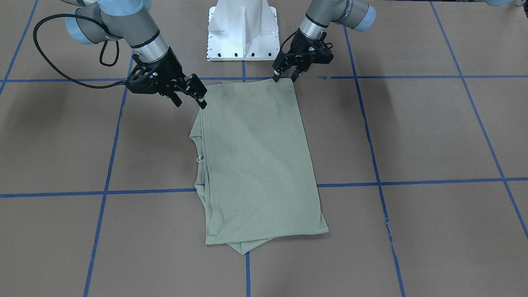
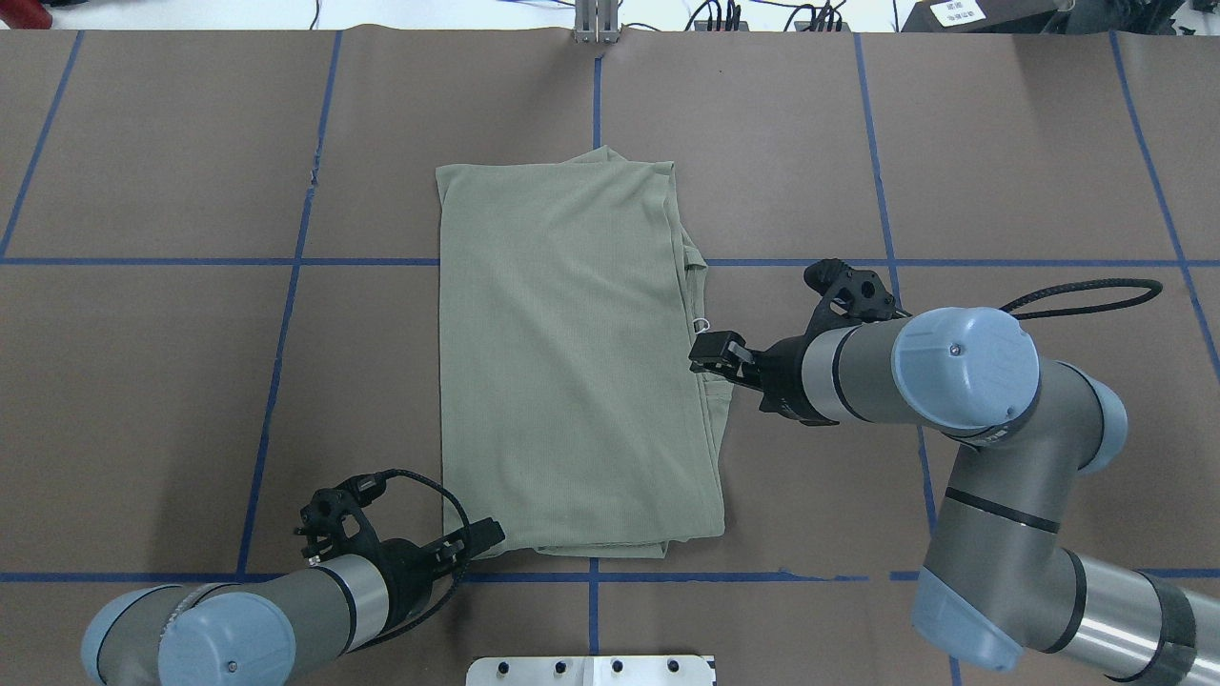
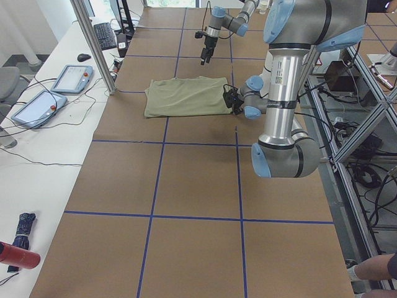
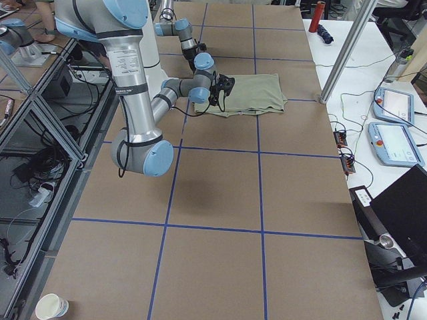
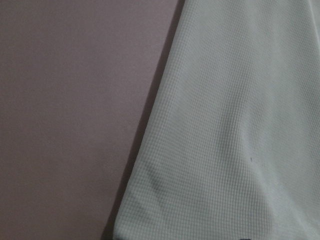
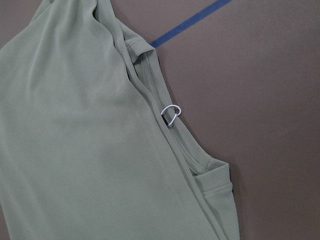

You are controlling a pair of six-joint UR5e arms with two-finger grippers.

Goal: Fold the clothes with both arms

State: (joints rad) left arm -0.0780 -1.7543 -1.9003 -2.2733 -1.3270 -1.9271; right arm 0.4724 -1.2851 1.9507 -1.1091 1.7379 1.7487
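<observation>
A folded shirt (image 2: 572, 353) lies on the worktop (image 2: 191, 381). The left fingers (image 2: 486, 532) hang spread and empty at its corner. The right fingers (image 2: 710, 349) do likewise near its collar (image 6: 212, 172).

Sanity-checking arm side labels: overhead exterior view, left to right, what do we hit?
left claw → sage-green knit shirt → right claw → right arm's blue joint cap

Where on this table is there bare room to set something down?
Free: the table squares left of the shirt, seen from overhead, and the strip beyond its far edge. Crowded: the shirt's near corner at the left tool, its neck edge by the right tool, and the near right, which the right arm fills.
</observation>
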